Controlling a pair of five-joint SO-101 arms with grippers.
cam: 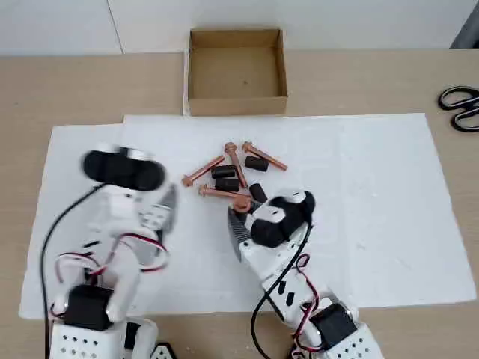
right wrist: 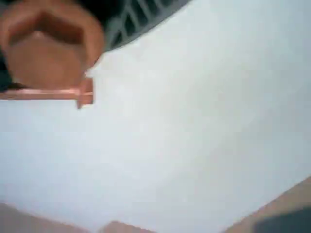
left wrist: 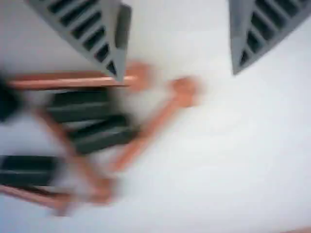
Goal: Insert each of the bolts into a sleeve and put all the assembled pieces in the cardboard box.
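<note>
First pair joined: right gripper (cam: 238,218) clamps copper-coloured metal bolt (right wrist: 48,48); left gripper (left wrist: 177,74) gapes over bare sheet; next, carry the pair to the box.

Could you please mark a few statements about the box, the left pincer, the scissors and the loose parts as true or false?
1. The cardboard box holds no assembled pieces. True.
2. The left pincer is shut on a sleeve. False: its jaws stand open left of the pile, with nothing between them.
3. The scissors lie on the white sheet. False: they lie on the bare table, beyond the sheet, at the high view's right edge.
4. The bolts and sleeves lie together in a loose pile on the sheet. True.
</note>
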